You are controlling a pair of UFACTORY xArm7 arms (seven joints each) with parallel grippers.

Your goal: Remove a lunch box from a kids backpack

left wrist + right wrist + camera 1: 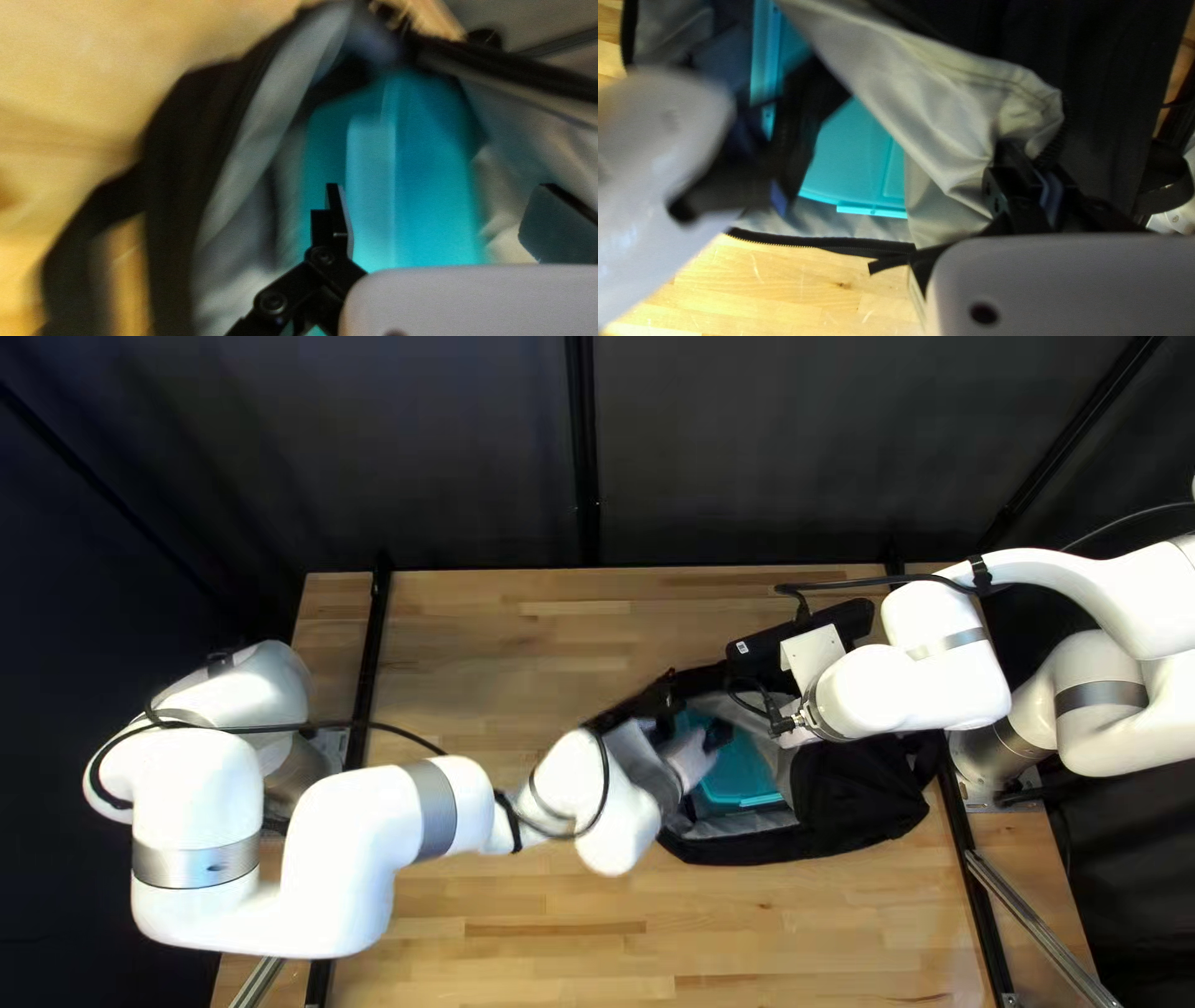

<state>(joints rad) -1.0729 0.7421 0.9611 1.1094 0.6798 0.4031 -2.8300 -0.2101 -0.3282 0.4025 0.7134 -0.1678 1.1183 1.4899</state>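
Jaws of the left gripper [712,765] are standing wide apart, holding nothing; jaws of the right gripper [784,722] are closing on a fold of gray lining [747,821].

Top left view: black backpack [859,815] is lying open on the right half of the table [498,610]. Teal lunch box [743,772] is sitting inside it, showing through the opening. Left arm [324,846] is reaching in from the left, its gripper hanging at the box's left side. Right arm [909,685] is coming in from the right, over the far part of the bag. Dark curtain [747,461] is hanging behind the far edge.

Left wrist view: left gripper [445,211] is facing the lunch box, one finger overlapping the teal surface, the other showing beside the box over pale lining. Neither is visibly gripping. Black strap [99,205] is looping beside the bag opening. Blurry.

Right wrist view: right gripper [1027,165] is pinching the lining, folds running toward the fingertips. Lunch box is showing partly under this cloth, its rim clip [871,211] facing the near side. Zipper [797,241] is running along the near edge of the opening. Other arm is covering part of the box.
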